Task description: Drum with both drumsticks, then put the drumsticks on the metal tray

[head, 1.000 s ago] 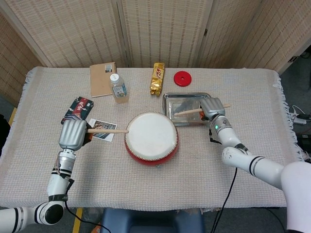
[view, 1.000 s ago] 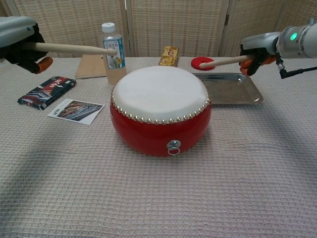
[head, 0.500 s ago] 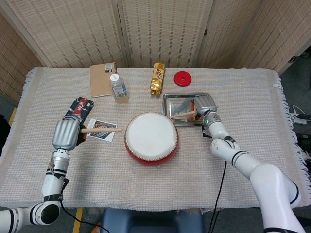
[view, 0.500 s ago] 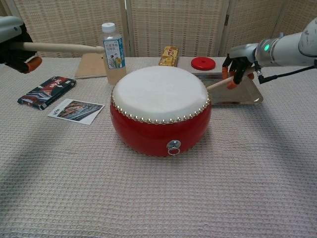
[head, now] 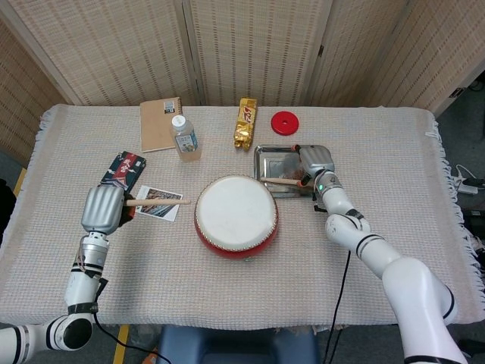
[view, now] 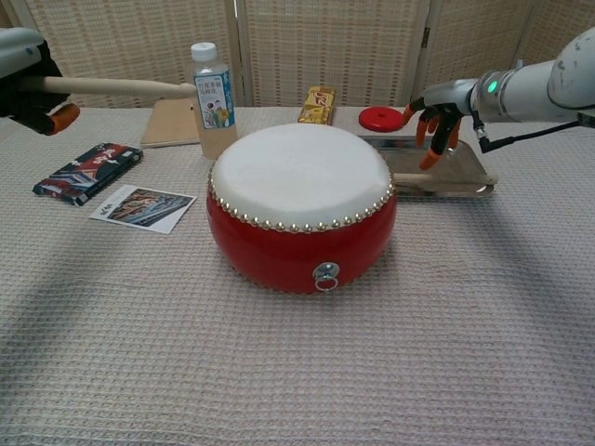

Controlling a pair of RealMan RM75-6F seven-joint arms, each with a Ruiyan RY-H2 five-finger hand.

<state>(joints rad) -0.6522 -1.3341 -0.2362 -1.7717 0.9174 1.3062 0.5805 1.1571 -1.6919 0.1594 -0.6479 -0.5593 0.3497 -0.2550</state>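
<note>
The red drum (head: 235, 214) (view: 299, 200) with a white skin stands mid-table. My left hand (head: 103, 210) (view: 33, 88) grips one drumstick (head: 155, 202) (view: 121, 86), held level left of the drum with its tip pointing at it. The other drumstick (head: 282, 182) (view: 444, 177) lies flat along the near side of the metal tray (head: 267, 155) (view: 465, 160), right of the drum. My right hand (head: 314, 163) (view: 433, 128) hovers just above that stick, fingers spread downward and holding nothing.
A water bottle (head: 184, 136) (view: 211, 98), a brown notebook (head: 159, 123), a gold snack pack (head: 244, 123) and a red disc (head: 285, 122) line the far side. A dark packet (head: 121, 171) and a picture card (head: 158, 203) lie under the left stick.
My right hand has brought its drumstick down onto the tray and let go of it. My left hand drew back slightly to the left, still holding its stick.
</note>
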